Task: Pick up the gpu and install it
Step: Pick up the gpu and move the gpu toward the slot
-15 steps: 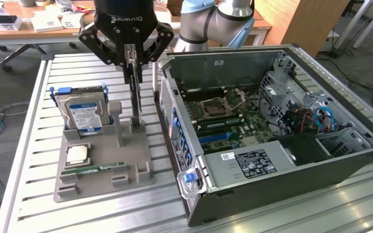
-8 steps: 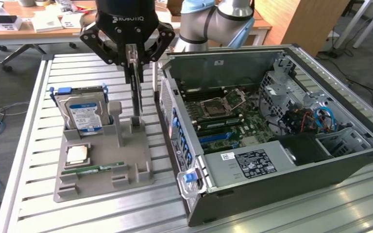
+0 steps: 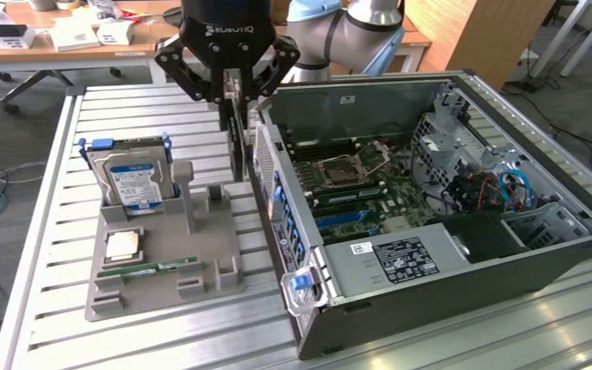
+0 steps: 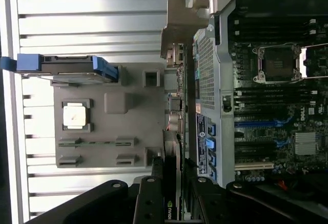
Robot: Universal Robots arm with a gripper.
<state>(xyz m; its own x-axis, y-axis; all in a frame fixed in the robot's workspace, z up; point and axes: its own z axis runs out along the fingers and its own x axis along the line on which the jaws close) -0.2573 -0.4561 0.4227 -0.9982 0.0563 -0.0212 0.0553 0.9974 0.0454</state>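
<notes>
The gpu (image 3: 237,146) hangs on edge as a thin dark card, and my gripper (image 3: 237,114) is shut on its upper end. It hovers over the gap between the grey parts holder (image 3: 213,231) and the open computer case (image 3: 399,254), close to the case's outer wall. In the wrist view the gpu (image 4: 176,124) runs edge-on away from my gripper (image 4: 172,193), with its silver bracket (image 4: 179,26) at the far end. The motherboard (image 3: 363,185) lies inside the case with its blue slots (image 3: 342,220) bare.
The holder carries a hard drive with a blue label (image 3: 136,181) standing upright, a CPU (image 3: 123,245) and a RAM stick (image 3: 152,269). A power supply (image 3: 399,258) and a drive cage with cables (image 3: 492,185) fill the case's near and right parts. Everything sits on a slatted metal table (image 3: 121,116).
</notes>
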